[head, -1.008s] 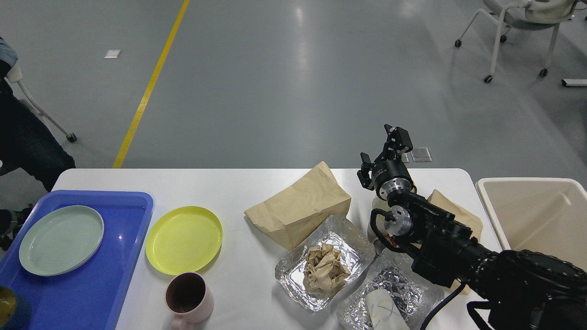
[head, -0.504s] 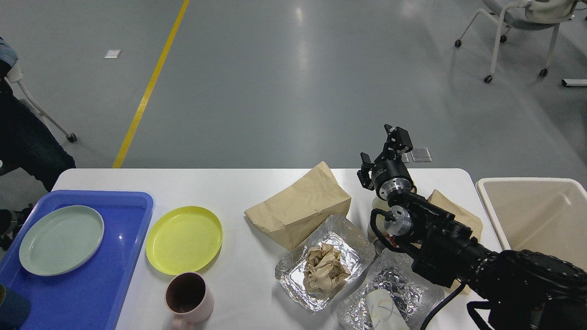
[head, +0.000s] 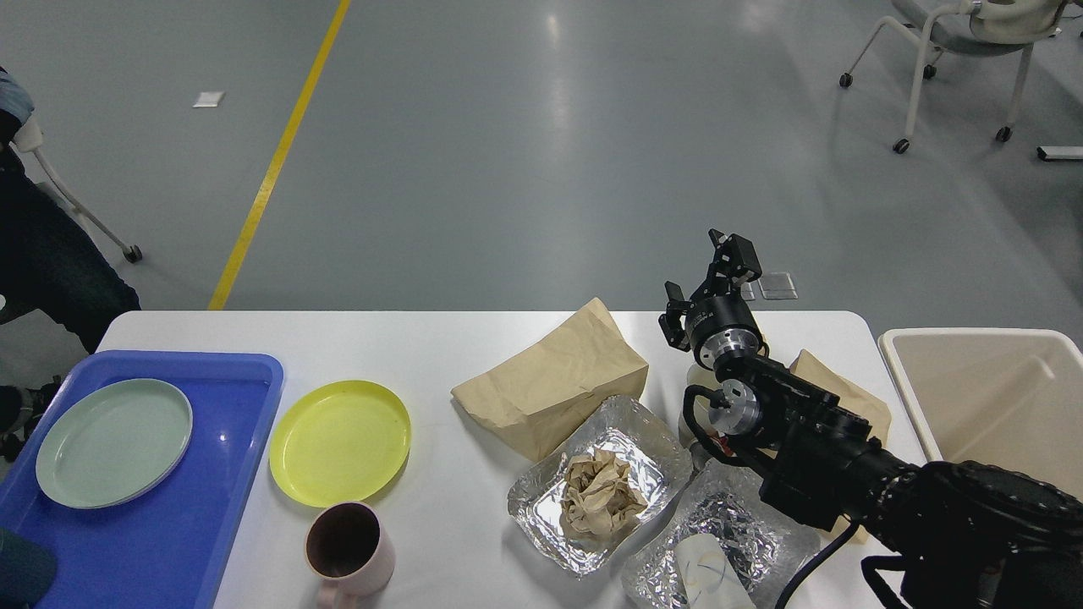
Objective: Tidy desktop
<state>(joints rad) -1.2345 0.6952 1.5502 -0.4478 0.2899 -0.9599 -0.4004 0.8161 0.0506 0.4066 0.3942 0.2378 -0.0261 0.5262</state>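
The right arm (head: 812, 440) hides most of a small brown bag (head: 838, 393) and something white beneath it, while the bottom edge crops the pink mug (head: 349, 554) and nearer foil tray (head: 719, 541).

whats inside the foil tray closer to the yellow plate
A crumpled ball of brown paper sits in the foil tray. Anything beneath the paper is covered and cannot be seen.

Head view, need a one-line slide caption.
Right end effector open above cluttered desktop: paper bag, two foil trays, yellow plate, mug.
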